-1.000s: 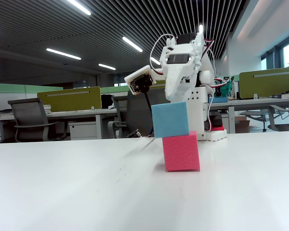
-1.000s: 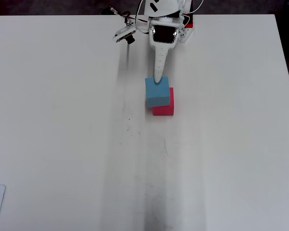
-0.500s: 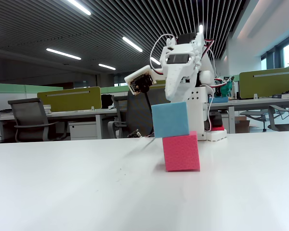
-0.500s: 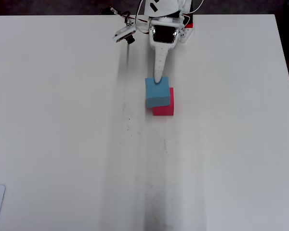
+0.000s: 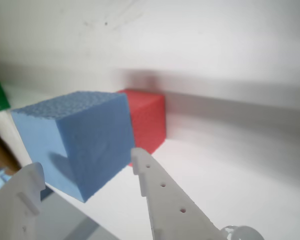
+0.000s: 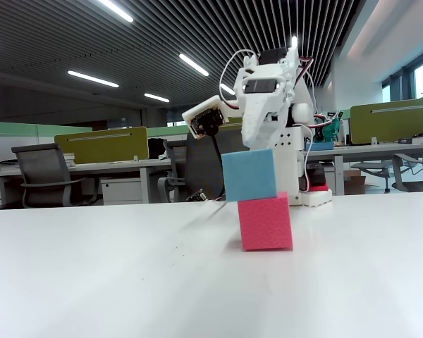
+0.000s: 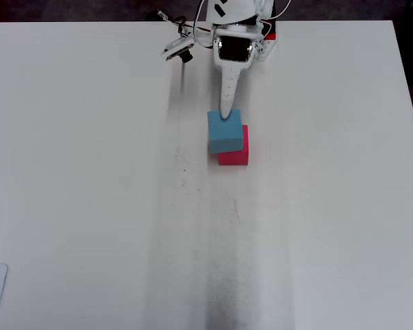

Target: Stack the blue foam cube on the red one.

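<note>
The blue foam cube point(image 6: 249, 174) sits on top of the red one point(image 6: 265, 223) at the centre of the fixed view, but shifted left, so its left edge overhangs and part of the red top on the right stays bare. The overhead view shows the same offset: the blue foam cube point(image 7: 224, 131) covers the upper left of the red one point(image 7: 235, 150), both just below the white arm on the table point(image 7: 89, 192).

In the wrist view the fingers point(image 5: 85, 170) stand apart on either side of the blue cube's near corner, and neither plainly presses the foam (whether one still brushes it I cannot tell), so they look released.

The danger lies in the withdrawal. Foam is light and grippy, so a finger dragging against a face could pull the cube further off-centre or tip it from its perch.
</note>
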